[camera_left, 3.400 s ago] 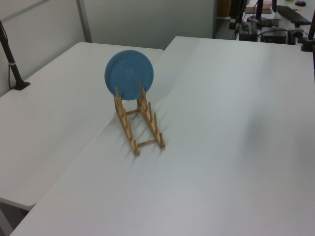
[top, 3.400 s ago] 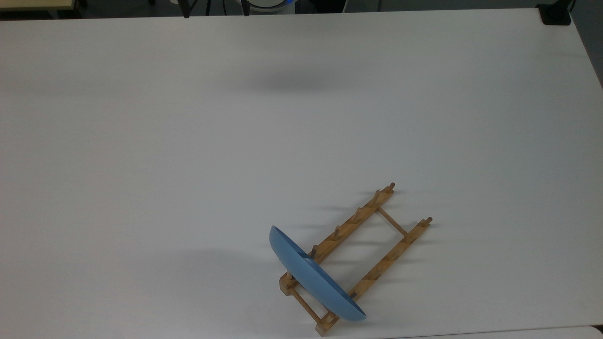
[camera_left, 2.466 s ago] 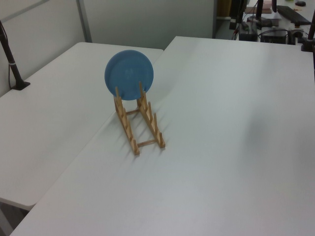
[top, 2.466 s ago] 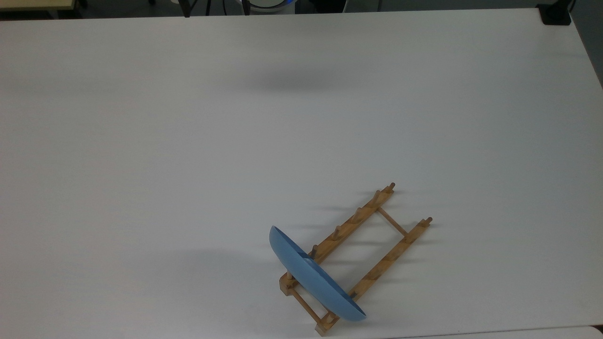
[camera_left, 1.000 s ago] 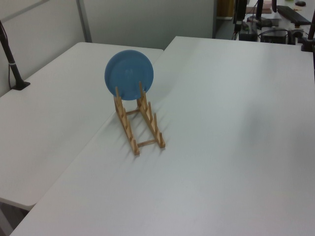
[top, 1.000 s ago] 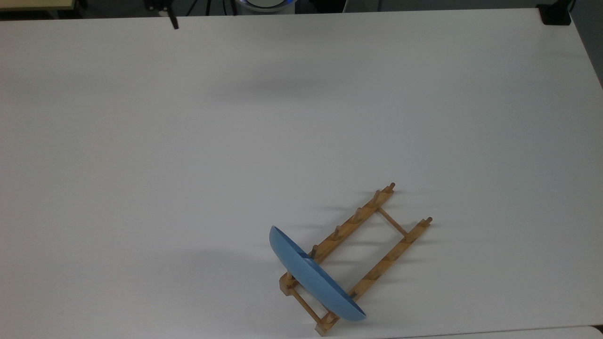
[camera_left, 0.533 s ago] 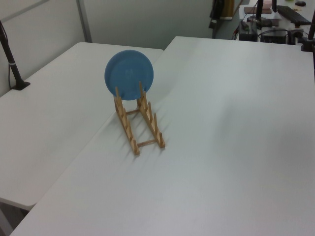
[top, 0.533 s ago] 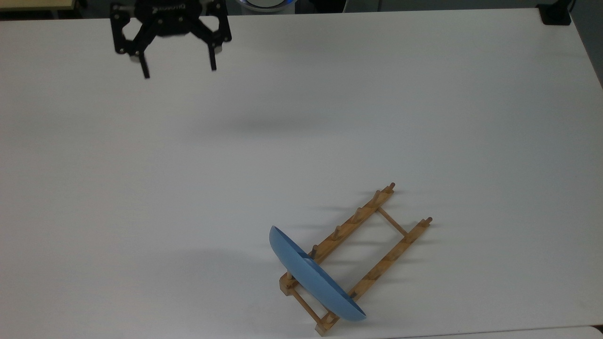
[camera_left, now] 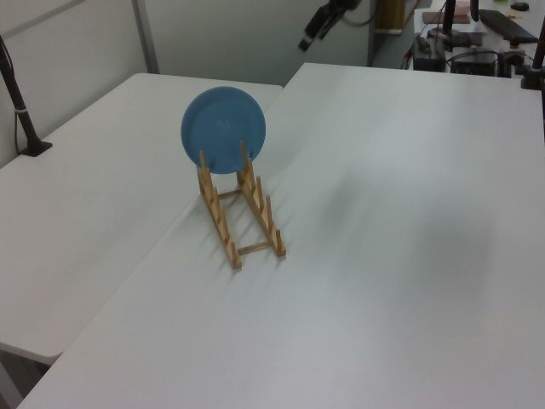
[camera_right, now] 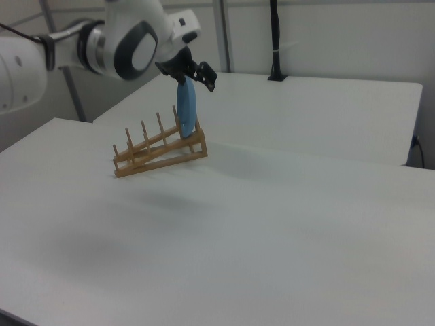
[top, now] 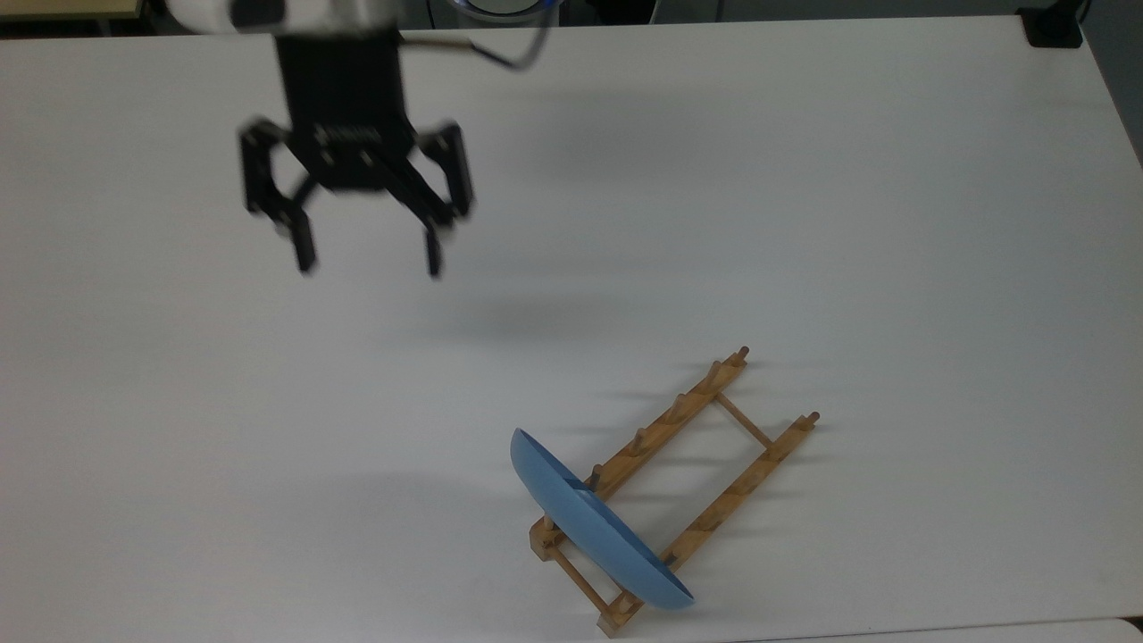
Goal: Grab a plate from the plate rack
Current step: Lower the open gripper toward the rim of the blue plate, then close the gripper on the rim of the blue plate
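The light-blue plate (top: 594, 529) stands on edge in the end slot of the wooden plate rack (top: 714, 469), near the top view's bottom edge. From the left view I see the plate's (camera_left: 223, 129) round face above the rack (camera_left: 243, 217). In the right view the plate (camera_right: 186, 109) stands at the right end of the rack (camera_right: 160, 153). My gripper (top: 368, 266) hangs open and empty over the bare table, far to the upper left of the plate in the top view. It also appears at the left view's top (camera_left: 311, 36) and, in the right view, in front of the plate's top (camera_right: 200, 76).
The white table (top: 804, 223) stretches wide around the rack. A black clamp (top: 1054, 27) sits at its top-right corner in the top view. A second table with a black pole (camera_left: 21, 111) adjoins on the left view's left. My white arm (camera_right: 129, 41) fills the right view's upper left.
My gripper came in from the top view's top edge and moved down over the table, still open. Plate and rack have not moved.
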`<state>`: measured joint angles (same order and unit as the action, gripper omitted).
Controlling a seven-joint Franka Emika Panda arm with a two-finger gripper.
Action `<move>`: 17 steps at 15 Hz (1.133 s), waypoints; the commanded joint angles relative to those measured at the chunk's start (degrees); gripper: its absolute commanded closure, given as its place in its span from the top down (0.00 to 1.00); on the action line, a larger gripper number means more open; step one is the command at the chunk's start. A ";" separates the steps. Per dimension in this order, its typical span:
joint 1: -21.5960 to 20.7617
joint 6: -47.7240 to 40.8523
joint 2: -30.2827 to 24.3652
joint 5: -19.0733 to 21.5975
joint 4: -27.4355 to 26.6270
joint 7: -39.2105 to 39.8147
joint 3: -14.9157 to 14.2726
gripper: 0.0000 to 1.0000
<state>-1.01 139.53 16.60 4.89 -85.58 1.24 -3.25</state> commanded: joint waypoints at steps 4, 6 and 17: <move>-5.04 15.66 8.17 0.12 1.20 -9.49 -0.44 1.00; -6.54 21.53 10.28 -0.84 1.21 -9.85 -0.44 0.96; -9.01 29.66 18.55 -3.57 5.34 -9.85 -1.23 0.70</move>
<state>-9.26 168.29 32.66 2.62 -82.77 -7.13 -3.22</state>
